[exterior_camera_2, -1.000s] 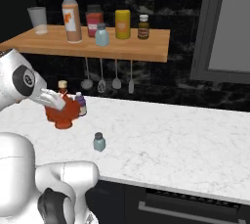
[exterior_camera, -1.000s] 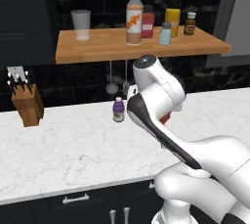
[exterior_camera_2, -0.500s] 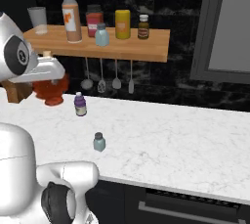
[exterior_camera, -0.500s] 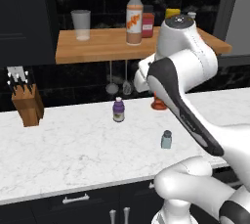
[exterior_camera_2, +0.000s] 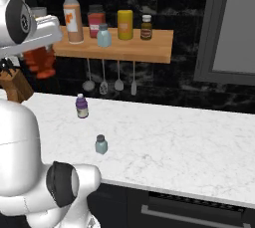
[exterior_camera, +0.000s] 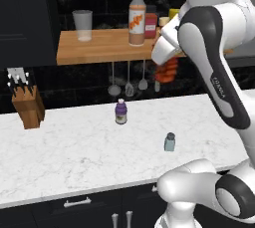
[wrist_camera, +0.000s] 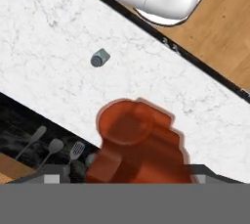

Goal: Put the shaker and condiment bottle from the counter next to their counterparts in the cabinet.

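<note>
Kitchen: marble counter [exterior_camera: 74, 152], knife block [exterior_camera: 27, 105], utensils [exterior_camera: 128, 80] hanging under wooden shelf [exterior_camera: 99, 48].

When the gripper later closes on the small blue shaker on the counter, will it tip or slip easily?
Probably it tips little: the shaker stands upright, short and squat, alone on the flat counter. Its smooth translucent body may be a bit slippery. It looks light, so a nudge could slide it.

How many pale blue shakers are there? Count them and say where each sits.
2. One shaker stands on the white counter; the other sits on the wooden shelf. More may be hidden.
</note>
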